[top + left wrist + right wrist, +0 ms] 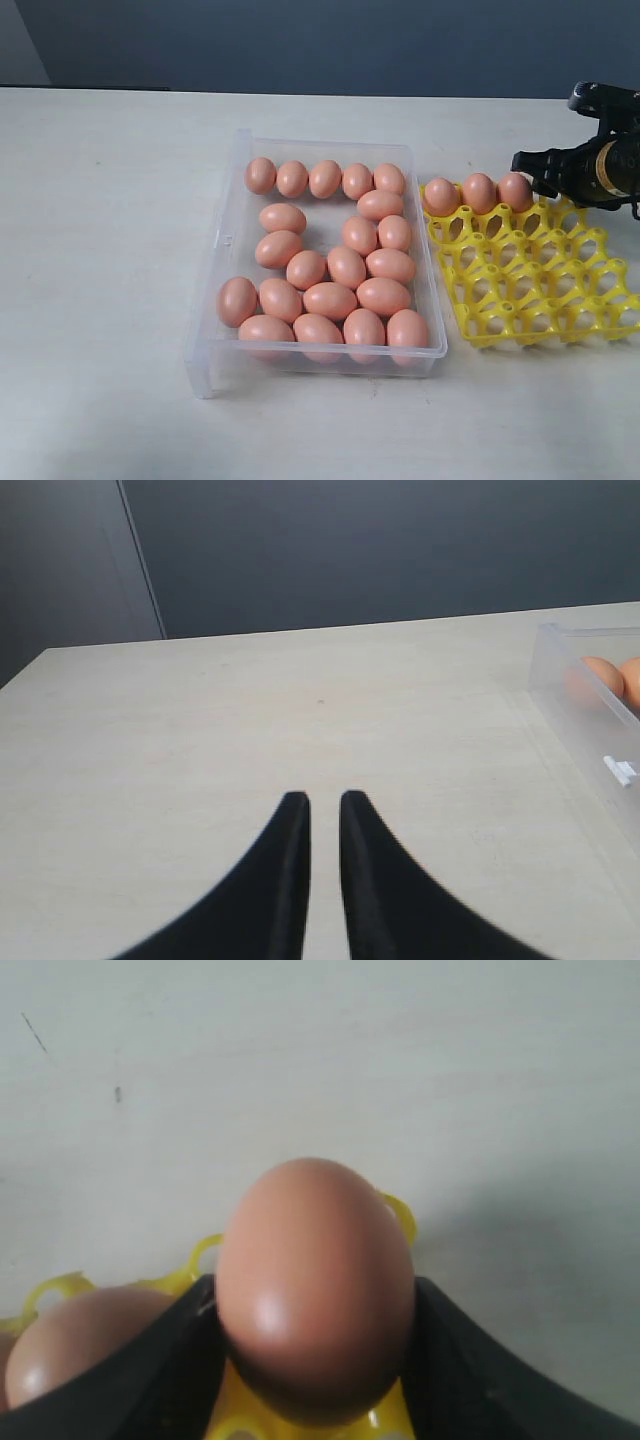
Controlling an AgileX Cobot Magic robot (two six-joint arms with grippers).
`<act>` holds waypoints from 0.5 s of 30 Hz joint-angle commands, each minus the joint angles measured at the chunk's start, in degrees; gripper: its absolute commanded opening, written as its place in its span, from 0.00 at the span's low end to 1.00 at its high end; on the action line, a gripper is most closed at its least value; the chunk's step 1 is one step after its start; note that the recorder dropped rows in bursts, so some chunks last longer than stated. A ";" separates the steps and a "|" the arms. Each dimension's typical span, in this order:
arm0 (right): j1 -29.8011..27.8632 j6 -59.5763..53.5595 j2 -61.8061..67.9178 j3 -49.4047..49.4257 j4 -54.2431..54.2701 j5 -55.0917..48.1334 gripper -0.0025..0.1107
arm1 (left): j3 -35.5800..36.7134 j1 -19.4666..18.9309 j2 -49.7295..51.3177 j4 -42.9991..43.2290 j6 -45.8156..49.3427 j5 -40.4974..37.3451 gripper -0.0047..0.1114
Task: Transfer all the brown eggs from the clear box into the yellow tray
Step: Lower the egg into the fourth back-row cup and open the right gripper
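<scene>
Your right tool [315, 1305] is half open around a brown egg [315, 1260] that sits in the yellow tray [545, 300] as third in the far row. About twenty eggs are left in the clear box [215, 330] on the table [100, 300]. Your left tool [325, 815] hangs pinched together, empty.

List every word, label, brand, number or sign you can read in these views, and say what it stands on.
None: no readable text, number or sign appears in any of the three views.
The eggs, the yellow tray and the table all look plain, with no print or sticker.
</scene>
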State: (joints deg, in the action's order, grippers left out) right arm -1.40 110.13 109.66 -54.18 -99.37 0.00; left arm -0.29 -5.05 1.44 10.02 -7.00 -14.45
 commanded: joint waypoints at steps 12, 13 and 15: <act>-0.27 -1.26 -0.11 -0.28 -0.57 0.78 0.46 | 0.29 0.03 0.05 0.14 -0.05 0.71 0.15; -0.27 -1.38 -0.11 -0.28 -0.57 0.77 0.46 | 0.29 0.03 0.05 0.14 -0.05 0.71 0.15; -0.27 -1.43 -0.11 -0.28 -0.57 0.77 0.46 | 0.29 0.03 0.05 0.14 -0.05 0.71 0.15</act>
State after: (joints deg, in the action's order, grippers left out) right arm -1.40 109.22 109.66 -54.18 -99.70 0.68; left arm -0.29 -5.05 1.44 10.29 -7.00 -14.45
